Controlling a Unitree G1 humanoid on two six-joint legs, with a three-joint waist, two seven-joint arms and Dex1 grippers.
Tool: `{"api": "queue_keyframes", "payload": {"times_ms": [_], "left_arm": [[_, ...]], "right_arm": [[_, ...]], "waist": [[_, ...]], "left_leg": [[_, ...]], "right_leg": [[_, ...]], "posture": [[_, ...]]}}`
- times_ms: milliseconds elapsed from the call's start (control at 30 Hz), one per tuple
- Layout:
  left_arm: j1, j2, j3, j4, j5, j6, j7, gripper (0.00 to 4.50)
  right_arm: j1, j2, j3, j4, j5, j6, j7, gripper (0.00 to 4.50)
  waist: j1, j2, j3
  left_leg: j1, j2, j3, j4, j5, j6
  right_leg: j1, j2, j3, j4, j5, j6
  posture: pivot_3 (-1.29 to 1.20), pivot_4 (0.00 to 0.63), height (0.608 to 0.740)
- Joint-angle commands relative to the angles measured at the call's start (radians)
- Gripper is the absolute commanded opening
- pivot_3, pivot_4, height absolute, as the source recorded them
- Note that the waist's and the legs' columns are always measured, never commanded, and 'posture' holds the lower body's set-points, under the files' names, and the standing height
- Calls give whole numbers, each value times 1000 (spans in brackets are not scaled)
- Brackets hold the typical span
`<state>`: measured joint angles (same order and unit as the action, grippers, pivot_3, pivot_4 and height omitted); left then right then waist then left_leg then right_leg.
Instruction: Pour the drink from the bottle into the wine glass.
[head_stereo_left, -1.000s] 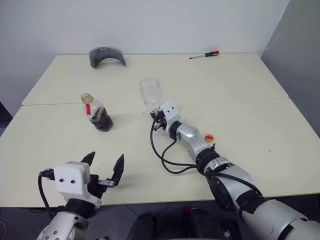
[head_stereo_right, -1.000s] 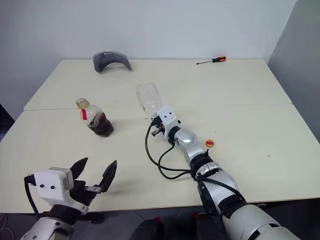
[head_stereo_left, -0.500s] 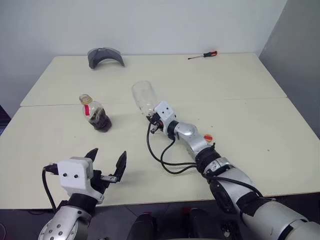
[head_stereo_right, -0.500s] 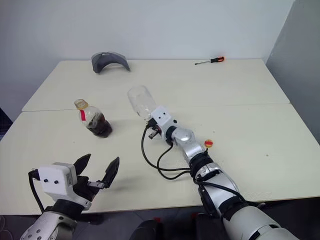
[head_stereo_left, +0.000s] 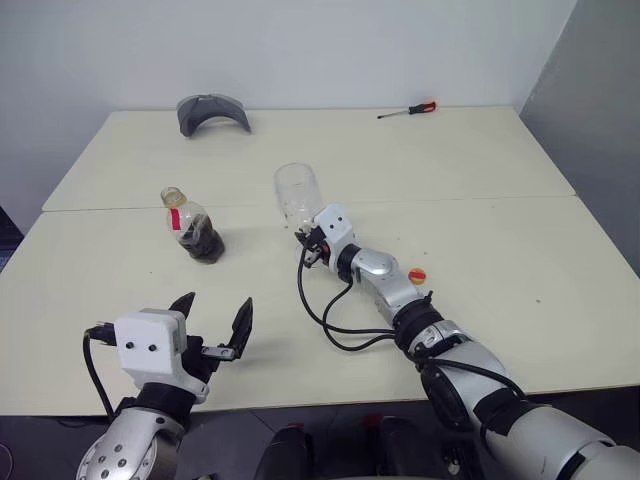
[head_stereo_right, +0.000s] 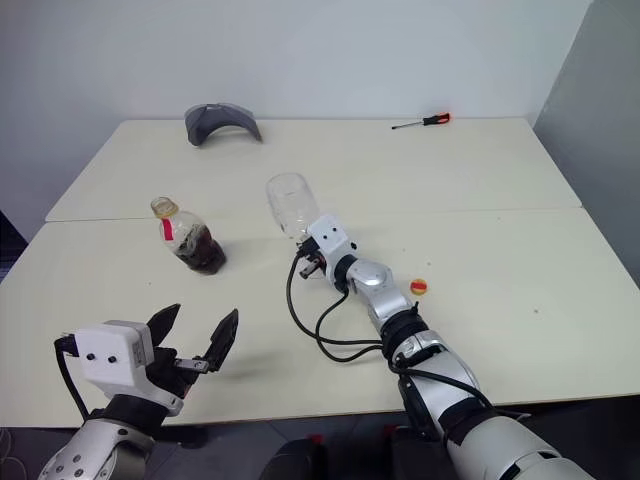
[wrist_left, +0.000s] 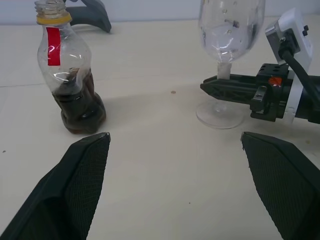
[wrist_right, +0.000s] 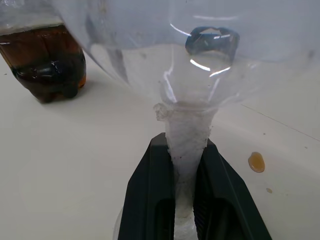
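You are working over a wide cream table (head_stereo_left: 500, 160), with a grey curved object (head_stereo_left: 212, 110) and a red-handled screwdriver (head_stereo_left: 408, 109) far back, well clear of the job. Your right gripper (wrist_right: 183, 175) has its jaws closed on the stem of the wine glass (head_stereo_left: 299, 198), which stands near the table's middle with an empty bowl. Your left gripper (head_stereo_left: 215, 330) hangs low at the near edge, jaws spread wide and holding nothing.

The bottle (head_stereo_left: 193, 226) stands upright to the left of the glass, uncapped, with the drink (wrist_left: 80, 107) pooled in its bottom third. A small yellow cap (head_stereo_left: 417, 275) lies on the table beside your right forearm.

The step in hand looks like releasing the glass, then fetching the bottle. Bring the left gripper forward level and take the bulbous body below the red label, squarely, so the soft plastic does not squirt. First open the right hand and draw it back from the stem. There is a small amber drop (wrist_right: 256, 161) on the table by the glass, so tip slowly with the neck over the bowl.
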<state>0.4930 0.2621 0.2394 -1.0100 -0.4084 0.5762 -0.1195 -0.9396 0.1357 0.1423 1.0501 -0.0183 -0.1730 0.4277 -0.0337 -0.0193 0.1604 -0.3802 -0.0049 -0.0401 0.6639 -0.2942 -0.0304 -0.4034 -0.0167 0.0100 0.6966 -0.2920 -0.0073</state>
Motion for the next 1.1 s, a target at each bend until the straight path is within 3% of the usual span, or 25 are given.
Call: {"api": "queue_keyframes", "payload": {"times_ms": [33, 67, 167, 367, 500, 600, 767, 933, 1100], "left_arm": [[-21, 10, 14, -35, -9, 12, 9, 4500], [-25, 10, 15, -35, -10, 16, 10, 4500], [-28, 11, 22, -33, -15, 21, 7, 4500], [-35, 19, 31, -13, -20, 20, -9, 4500], [-47, 31, 47, 14, -25, 11, -28, 4500], [-49, 31, 50, 19, -25, 9, -34, 4500], [-55, 30, 44, 18, -24, 19, -27, 4500], [-54, 10, 52, 25, -36, 39, -2, 4500], [-151, -20, 101, 164, 21, 17, 73, 4500]], "right_arm": [[-40, 86, 8, 27, -13, 25, -30, 163], [-37, 81, 7, 27, -9, 23, -27, 163], [-30, 71, 2, 25, 2, 23, -20, 1081], [10, 48, 3, -29, 15, 46, 11, 3096], [112, 10, 3, -211, 42, 105, 57, 4474], [184, -10, 3, -369, 76, 181, 98, 4474], [410, -171, 9, -907, 161, 489, 186, 4474], [483, -291, -21, -1164, 229, 688, 194, 4474], [670, -501, -95, -1527, 500, 820, 406, 4474]], "waist": [[0, 0, 0], [0, 0, 0], [1, 0, 0], [0, 0, 0], [2, 0, 0], [2, 0, 0], [12, 0, 0], [1, 0, 0], [10, 0, 1]], "left_leg": [[0, 0, 0, 0, 0, 0], [0, 0, 0, 0, 0, 0], [0, 0, 0, 0, 0, 0], [-1, 0, 0, 0, 0, 0], [-1, 0, 0, 0, 0, 0], [-2, 0, 0, 0, 0, 0], [-3, -1, -3, 1, 0, 0], [-2, -1, -4, 0, 0, 0], [-4, -1, -6, -1, 0, 0]], "right_leg": [[0, 0, 0, 0, 0, 0], [0, 0, 0, 0, 0, 0], [0, 0, 0, 0, 0, 0], [-1, 0, 0, 0, 0, 0], [-1, 0, 0, -1, 0, 0], [-1, 0, 0, -1, 0, 0], [0, -1, -2, -2, 0, 0], [0, 0, -2, -2, 0, 1], [1, 1, -4, -4, -1, 0]], "posture": [[0, 150, 740], [0, 150, 740], [0, 150, 740], [0, 150, 740], [0, 150, 740], [0, 150, 740], [0, 150, 740], [0, 150, 740], [0, 150, 740]]}}
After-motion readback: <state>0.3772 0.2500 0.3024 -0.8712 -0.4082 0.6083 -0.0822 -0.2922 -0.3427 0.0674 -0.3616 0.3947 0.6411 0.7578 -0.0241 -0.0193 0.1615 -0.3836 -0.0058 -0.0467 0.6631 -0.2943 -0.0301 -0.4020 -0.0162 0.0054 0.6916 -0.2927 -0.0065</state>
